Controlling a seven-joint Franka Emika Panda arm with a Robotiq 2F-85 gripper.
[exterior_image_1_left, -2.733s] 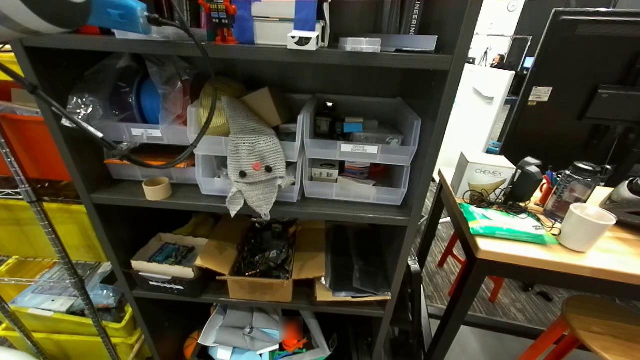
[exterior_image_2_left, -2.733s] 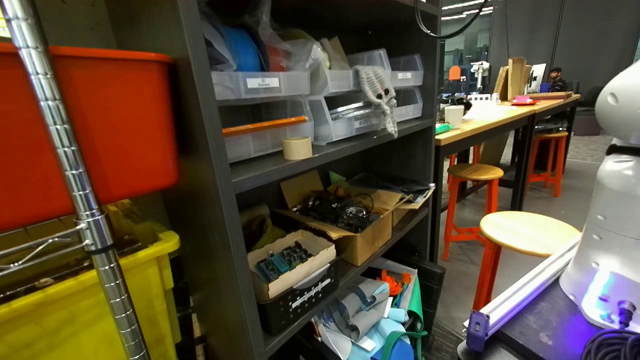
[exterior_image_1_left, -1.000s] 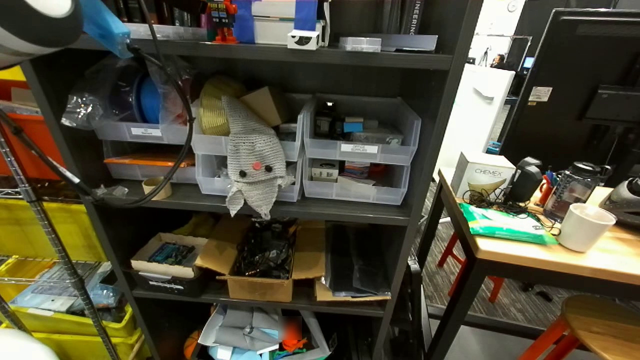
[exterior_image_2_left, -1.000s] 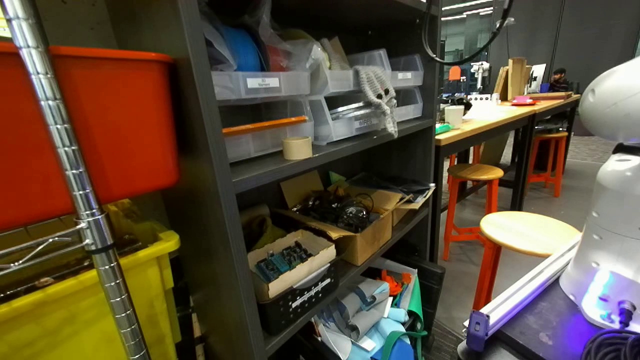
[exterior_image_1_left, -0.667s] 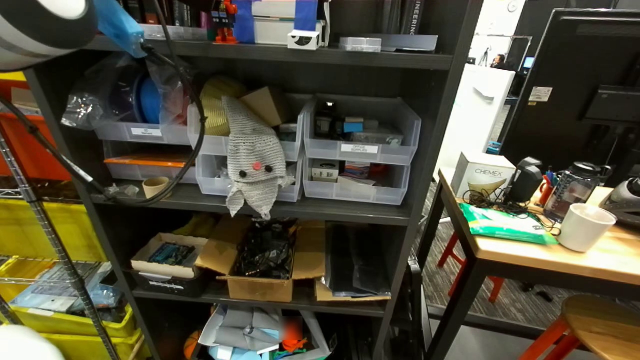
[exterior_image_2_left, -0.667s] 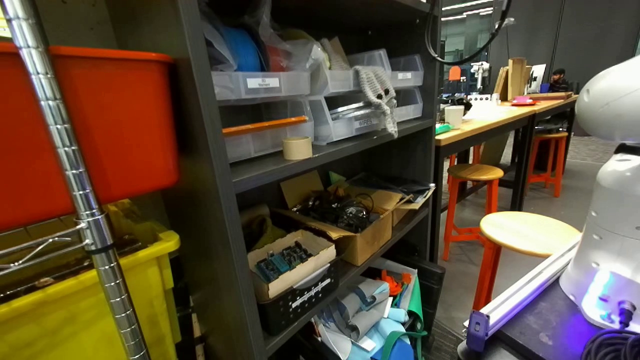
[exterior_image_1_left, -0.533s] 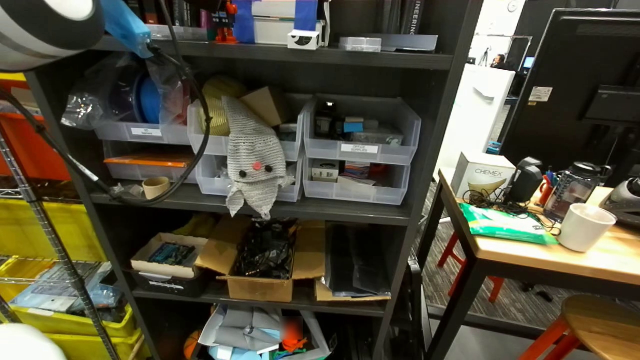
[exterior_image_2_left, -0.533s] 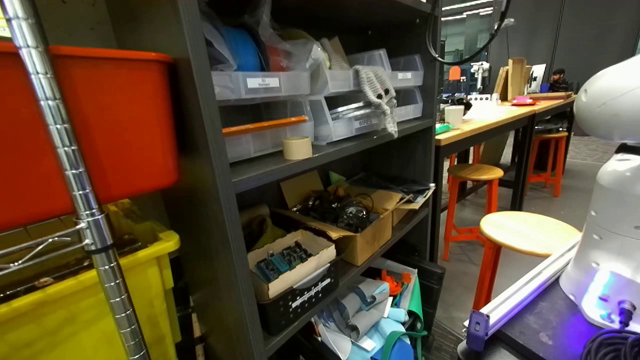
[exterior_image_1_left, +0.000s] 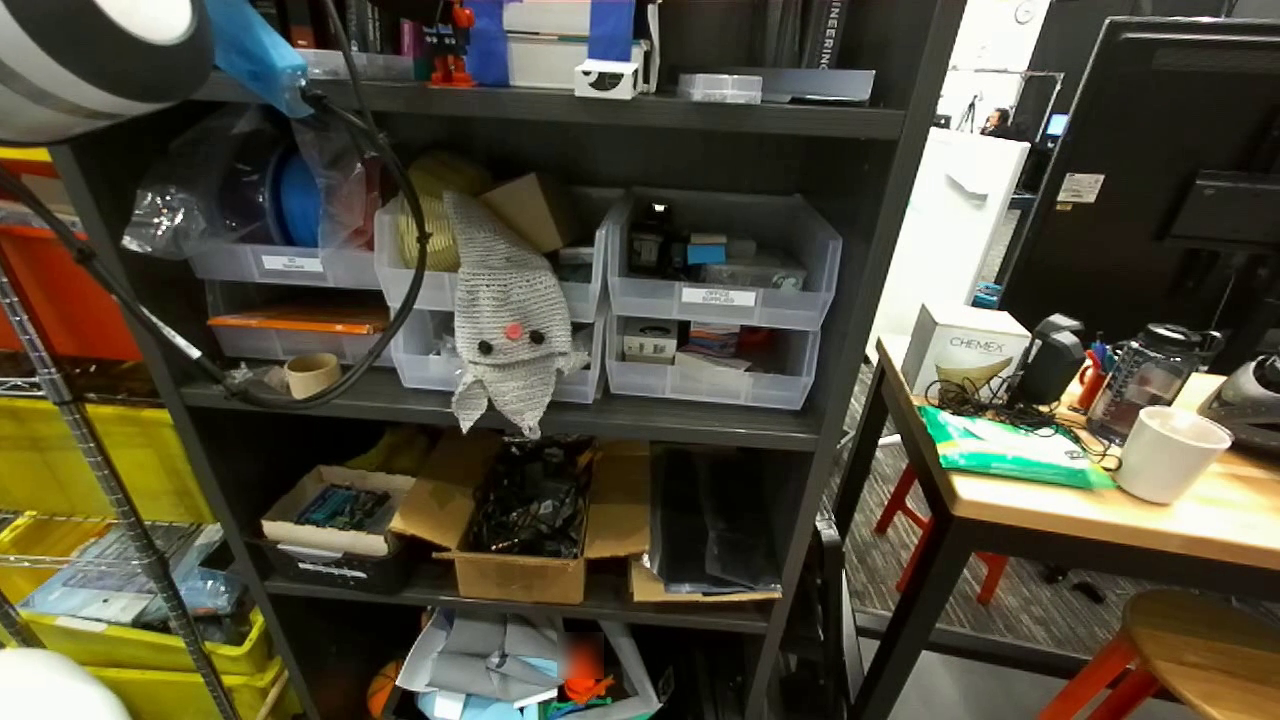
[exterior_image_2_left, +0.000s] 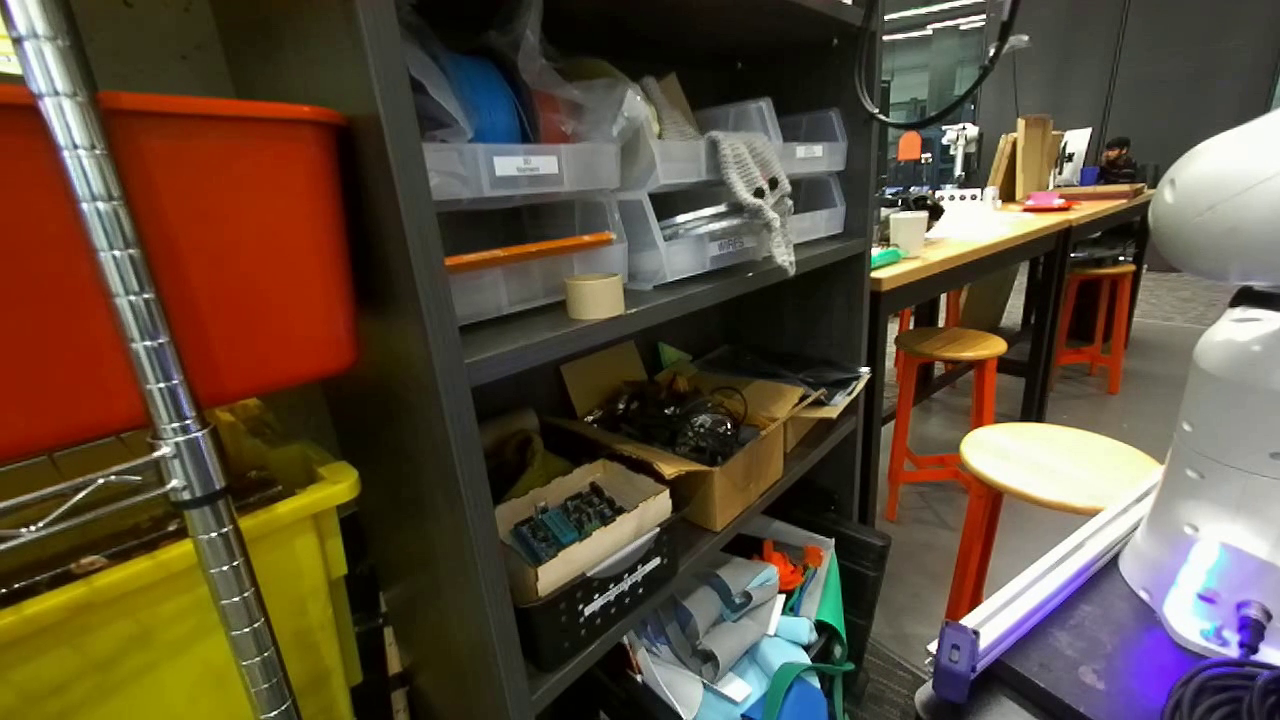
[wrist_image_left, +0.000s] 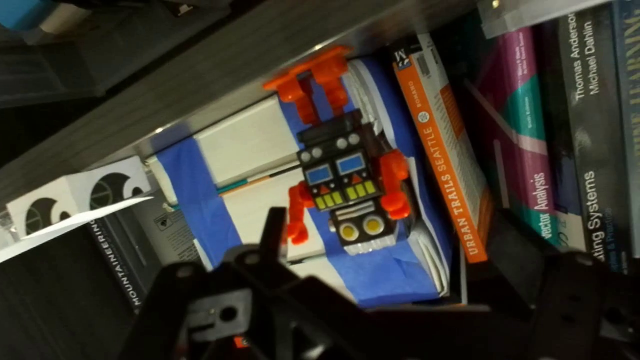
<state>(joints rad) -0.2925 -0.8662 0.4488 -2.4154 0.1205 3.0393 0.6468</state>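
Arm (exterior_image_1_left: 90, 70) and cable (exterior_image_1_left: 421, 240) shifted, fingers (wrist_image_left: 274, 230) spread, toy robot (wrist_image_left: 340, 175) standing beyond

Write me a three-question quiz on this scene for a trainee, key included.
1. What is directly behind the boxy red-and-black toy robot in the wrist view?
A) a gray crocheted toy
B) a white stack with blue bands
C) a beige round ring

2. True or false: the jaws are shut on the toy robot.

3. Read the title on the spine of the slim orange-spined paperback beside the stack.

Key:
1. B
2. False; they stand open.
3. Urban Trails Seattle
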